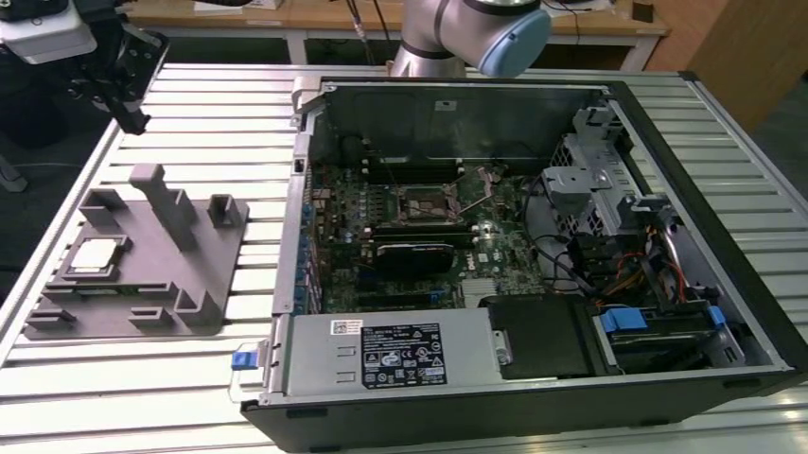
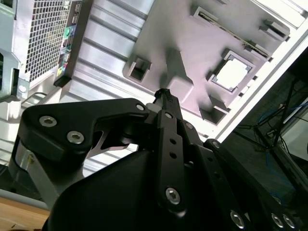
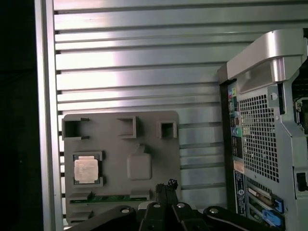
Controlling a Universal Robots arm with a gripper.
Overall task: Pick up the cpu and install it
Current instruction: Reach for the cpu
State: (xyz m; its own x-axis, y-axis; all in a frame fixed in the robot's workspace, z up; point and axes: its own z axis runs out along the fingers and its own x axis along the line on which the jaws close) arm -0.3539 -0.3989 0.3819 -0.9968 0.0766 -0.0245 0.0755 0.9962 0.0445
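The cpu (image 1: 98,256) is a small silver square lying flat in a recess of a grey holder block (image 1: 189,274) on the slatted table, at the exterior view's left. Both wrist views show it in that recess: the cpu (image 2: 232,73) (image 3: 86,170) on the grey block (image 2: 159,43) (image 3: 144,139). My gripper (image 1: 131,121) hangs well above the table beyond the block, apart from the cpu. Its fingers are shut together with nothing between them, as seen at the gripper (image 2: 162,92) (image 3: 166,184). The black motherboard socket (image 1: 423,200) sits inside the open computer case, its metal frame lifted.
The open computer case (image 1: 682,85) lies on its side at the exterior view's right, with its rear panel (image 3: 260,110) (image 2: 43,38) facing the holder block. Upright posts (image 1: 158,194) rise from the block. The arm's base (image 1: 480,28) stands behind the case.
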